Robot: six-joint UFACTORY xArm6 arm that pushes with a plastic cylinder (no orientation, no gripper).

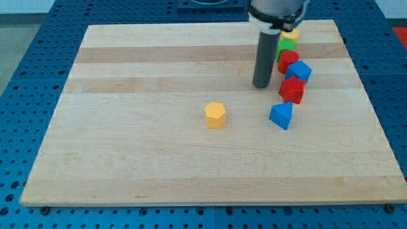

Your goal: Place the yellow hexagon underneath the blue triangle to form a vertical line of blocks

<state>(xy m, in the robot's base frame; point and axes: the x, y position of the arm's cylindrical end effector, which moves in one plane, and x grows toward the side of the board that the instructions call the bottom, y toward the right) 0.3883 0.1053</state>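
My arm comes in from the view's top, right of centre, and only its lowest part shows: a broad dark housing with a pale ring beneath it. From that the straight dark rod hangs upright. My tip (262,86) sits down at the table surface.

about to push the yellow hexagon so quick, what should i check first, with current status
1. Yellow hexagon free, nothing touching it: ok.
2. Spot below the blue triangle bare: ok.
3. My tip behind the hexagon for a push toward that spot: not ok; it sits up and to the view's right of it, beside the red block.
4. Line of blocks above the triangle intact: ok.
5. Tip clear of the line: cannot tell; it looks close to the blue block.
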